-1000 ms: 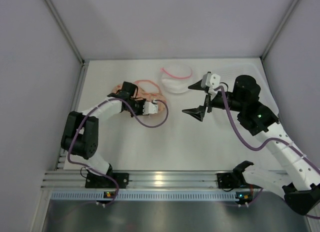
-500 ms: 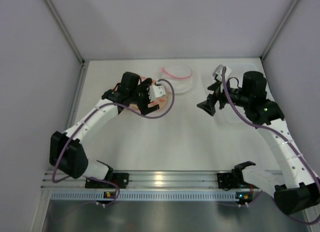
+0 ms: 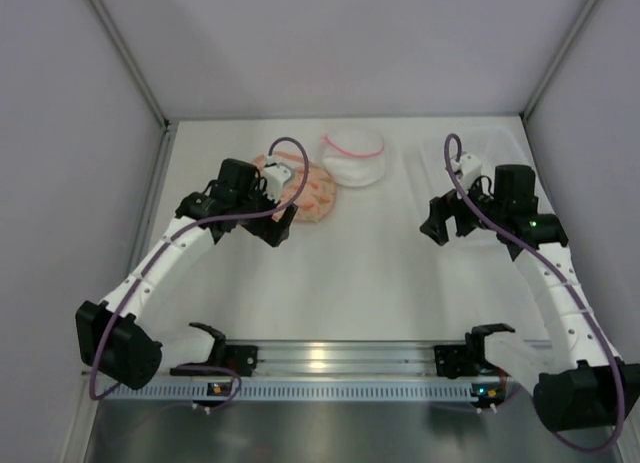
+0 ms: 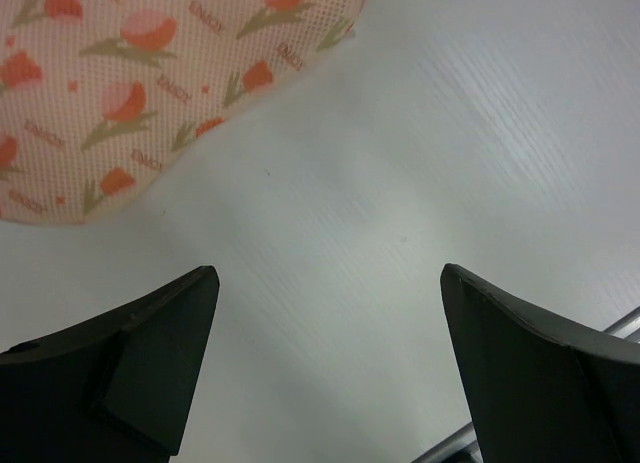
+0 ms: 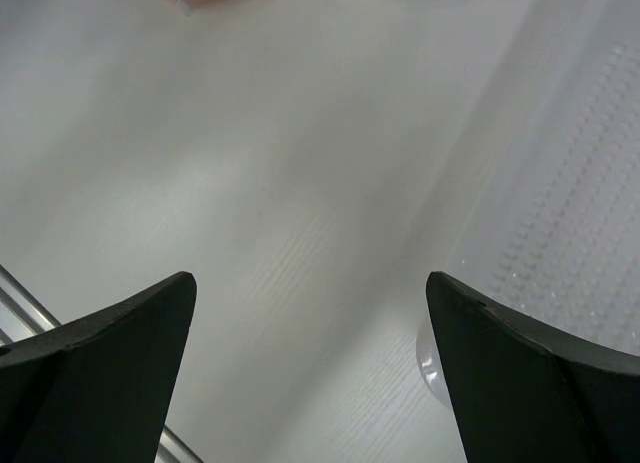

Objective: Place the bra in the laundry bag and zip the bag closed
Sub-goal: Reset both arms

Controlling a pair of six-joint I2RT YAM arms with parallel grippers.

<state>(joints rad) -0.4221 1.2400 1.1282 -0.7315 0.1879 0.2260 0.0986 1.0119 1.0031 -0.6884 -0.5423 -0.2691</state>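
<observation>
The laundry bag (image 3: 316, 187) lies on the table with its peach printed side up; whether its zip is shut cannot be told. In the left wrist view the laundry bag (image 4: 150, 73) fills the upper left corner. The bra is hidden. My left gripper (image 3: 283, 216) hovers just left of and nearer than the bag, open, and the left gripper (image 4: 328, 273) has only bare table between its fingers. My right gripper (image 3: 446, 225) hangs open over the table at the right, and the right gripper (image 5: 310, 278) holds nothing.
A white mesh round pouch (image 3: 353, 155) with a pink rim sits just behind the bag. A clear plastic tray (image 3: 480, 155) lies at the back right, and the tray (image 5: 580, 203) is close beside the right fingers. Walls enclose three sides.
The left gripper opened, let go of the bag's edge and rose; the bag now lies printed side up. The right arm pulled back to the right, toward the tray.
</observation>
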